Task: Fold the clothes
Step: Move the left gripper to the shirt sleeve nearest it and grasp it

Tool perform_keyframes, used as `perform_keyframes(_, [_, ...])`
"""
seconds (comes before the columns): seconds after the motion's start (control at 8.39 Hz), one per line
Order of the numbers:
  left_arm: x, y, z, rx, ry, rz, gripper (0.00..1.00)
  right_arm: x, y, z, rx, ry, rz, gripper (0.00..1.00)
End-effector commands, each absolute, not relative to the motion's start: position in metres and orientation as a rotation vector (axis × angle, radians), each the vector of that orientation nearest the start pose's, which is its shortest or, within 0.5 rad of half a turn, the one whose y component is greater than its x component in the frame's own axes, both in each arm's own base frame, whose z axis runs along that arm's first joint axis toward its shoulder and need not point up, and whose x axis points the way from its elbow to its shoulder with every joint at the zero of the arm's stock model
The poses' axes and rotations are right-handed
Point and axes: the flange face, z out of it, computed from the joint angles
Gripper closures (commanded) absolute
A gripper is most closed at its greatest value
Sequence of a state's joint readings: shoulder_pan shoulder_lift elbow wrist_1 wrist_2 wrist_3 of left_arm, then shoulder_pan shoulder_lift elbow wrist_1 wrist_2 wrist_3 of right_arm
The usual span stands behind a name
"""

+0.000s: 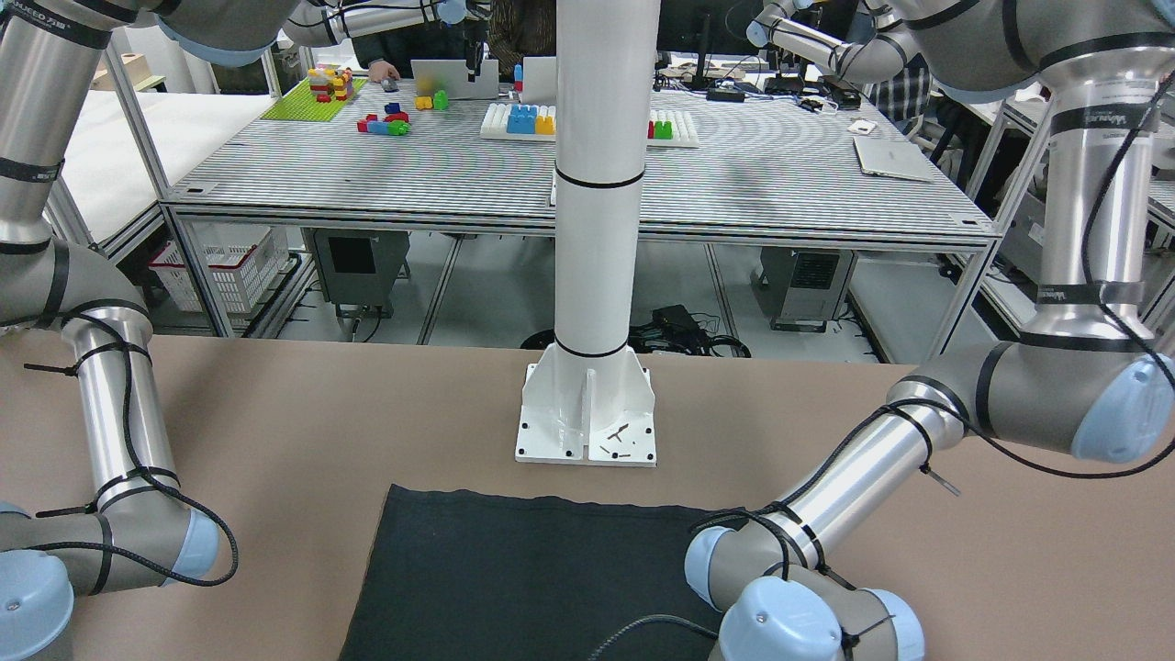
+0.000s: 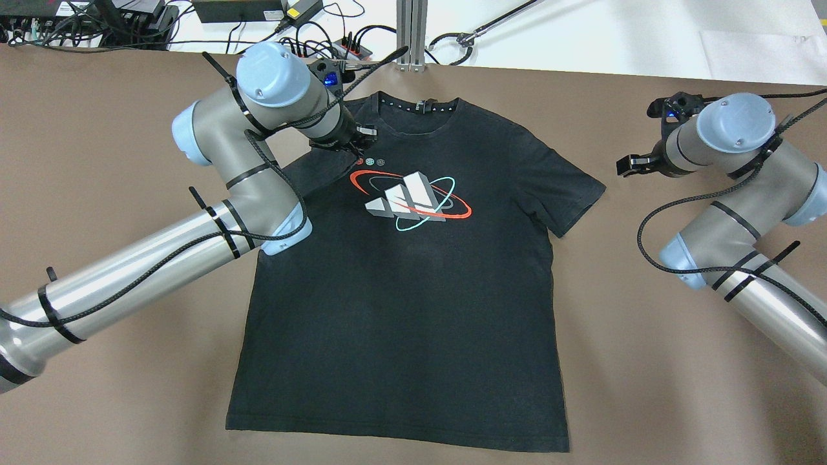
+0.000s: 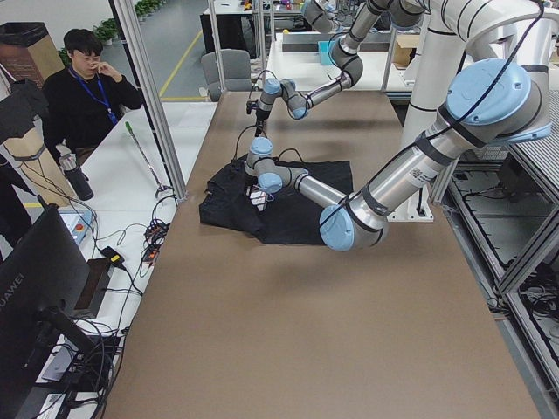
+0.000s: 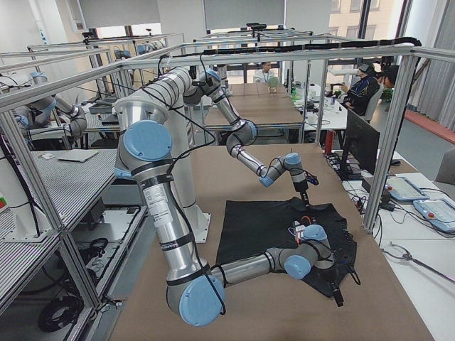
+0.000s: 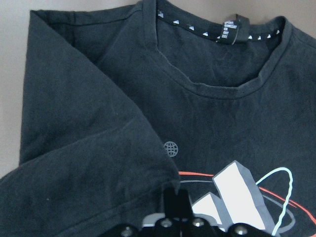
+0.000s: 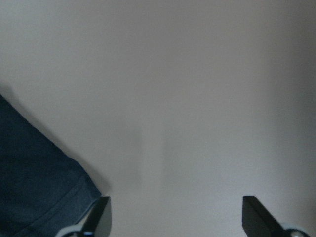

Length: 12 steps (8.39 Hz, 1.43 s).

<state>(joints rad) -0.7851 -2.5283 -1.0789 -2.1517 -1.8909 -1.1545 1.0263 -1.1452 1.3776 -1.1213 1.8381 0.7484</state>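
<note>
The clothes are one black T-shirt (image 2: 400,297) with a white, red and teal logo, lying flat and face up on the brown table (image 2: 646,361). Its left sleeve (image 5: 89,148) is folded inward over the chest. My left gripper (image 2: 354,141) sits over that folded sleeve beside the logo, and its fingers (image 5: 177,197) are shut on the sleeve's hem. My right gripper (image 2: 646,137) hovers open over bare table just right of the other sleeve (image 2: 568,194). Its fingertips (image 6: 101,212) are spread wide, with only the sleeve's corner (image 6: 34,187) showing beside them.
Cables and power strips (image 2: 291,16) and a metal post (image 2: 413,32) line the table's far edge. The white pillar base (image 1: 587,418) stands just beyond the shirt's bottom hem (image 1: 551,502). A person (image 3: 83,87) sits past the table's far side.
</note>
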Motion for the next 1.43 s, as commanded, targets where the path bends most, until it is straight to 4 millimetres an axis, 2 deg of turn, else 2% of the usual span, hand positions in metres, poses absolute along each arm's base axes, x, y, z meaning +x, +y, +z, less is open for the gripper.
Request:
perform_keyframes(0.0, [0.534,-0.668,0.167,0.337,1.014,-0.213,1.0,-0.273,-0.649,0.472,0.384,-0.611,0.098,0.06])
perform_keyframes(0.12, [0.534,-0.67,0.17,0.325,1.012,-0.231,1.0,-0.273,-0.65,0.471,0.385,-0.612,0.097,0.06])
perform_keyframes(0.24, [0.536,-0.671,0.174,0.326,1.009,-0.229,0.93,-0.274,-0.65,0.47,0.385,-0.612,0.097,0.06])
perform_keyframes(0.36, [0.538,-0.67,0.176,0.329,1.008,-0.218,0.28,-0.275,-0.65,0.47,0.385,-0.613,0.096,0.06])
perform_keyframes(0.48, [0.534,-0.671,0.17,0.347,1.01,-0.223,0.06,-0.281,-0.648,0.469,0.383,-0.616,0.088,0.06])
perform_keyframes(0.6, [0.526,-0.676,0.157,0.351,1.026,-0.229,0.05,-0.282,-0.649,0.467,0.382,-0.62,0.093,0.06])
perform_keyframes(0.72, [0.526,-0.676,0.159,0.35,1.025,-0.23,0.05,-0.285,-0.651,0.459,0.381,-0.633,0.114,0.06])
perform_keyframes(0.83, [0.526,-0.676,0.158,0.351,1.026,-0.229,0.05,-0.298,-0.649,0.452,0.379,-0.66,0.134,0.07])
perform_keyframes(0.95, [0.526,-0.676,0.158,0.353,1.025,-0.229,0.05,-0.308,-0.649,0.459,0.4,-0.697,0.143,0.07])
perform_keyframes(1.07, [0.526,-0.677,0.161,0.353,1.022,-0.229,0.05,-0.322,-0.648,0.479,0.416,-0.74,0.162,0.07])
perform_keyframes(1.19, [0.527,-0.676,0.162,0.353,1.02,-0.226,0.05,-0.338,-0.648,0.486,0.422,-0.752,0.145,0.08])
perform_keyframes(1.31, [0.528,-0.675,0.164,0.354,1.018,-0.226,0.05,-0.342,-0.65,0.487,0.421,-0.748,0.135,0.09])
